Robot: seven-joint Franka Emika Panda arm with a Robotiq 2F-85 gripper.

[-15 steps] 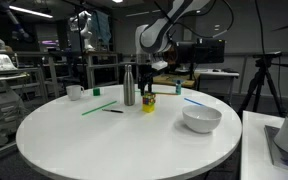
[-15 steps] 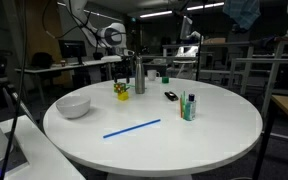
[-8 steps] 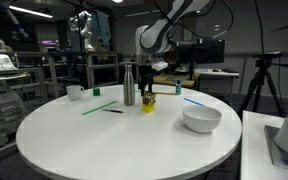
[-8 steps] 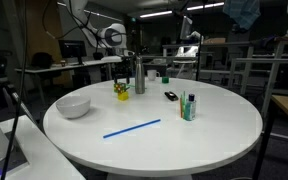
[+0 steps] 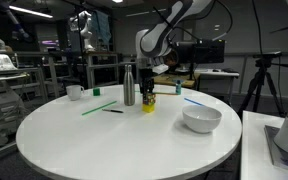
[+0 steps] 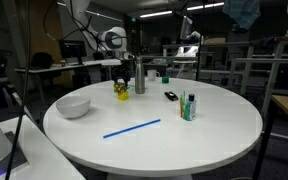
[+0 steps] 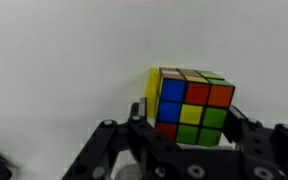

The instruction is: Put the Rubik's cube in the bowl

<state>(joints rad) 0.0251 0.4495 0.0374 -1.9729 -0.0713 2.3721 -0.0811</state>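
Note:
The Rubik's cube (image 7: pixel 191 100) is in the wrist view, with blue, red, yellow and green squares showing. It sits on a plain yellow block (image 7: pixel 150 95) on the white table. My gripper (image 7: pixel 191 122) has one finger against each side of the cube. In both exterior views the gripper (image 5: pixel 149 92) (image 6: pixel 121 84) points down onto the cube (image 5: pixel 149 98) (image 6: pixel 121 89), next to the metal bottle. The white bowl (image 5: pixel 202 119) (image 6: pixel 73 105) stands empty near the table's edge, well apart from the cube.
A metal bottle (image 5: pixel 129 85) (image 6: pixel 139 77) stands right beside the cube. A white cup (image 5: pixel 74 92), a green stick (image 5: pixel 97 107), a blue stick (image 6: pixel 132 128), a black object (image 6: pixel 170 96), a small green block and a small bottle lie about the round table (image 5: pixel 104 140).
The arm's upper links have shifted slightly. The gripper stays down at the cube on the yellow block.

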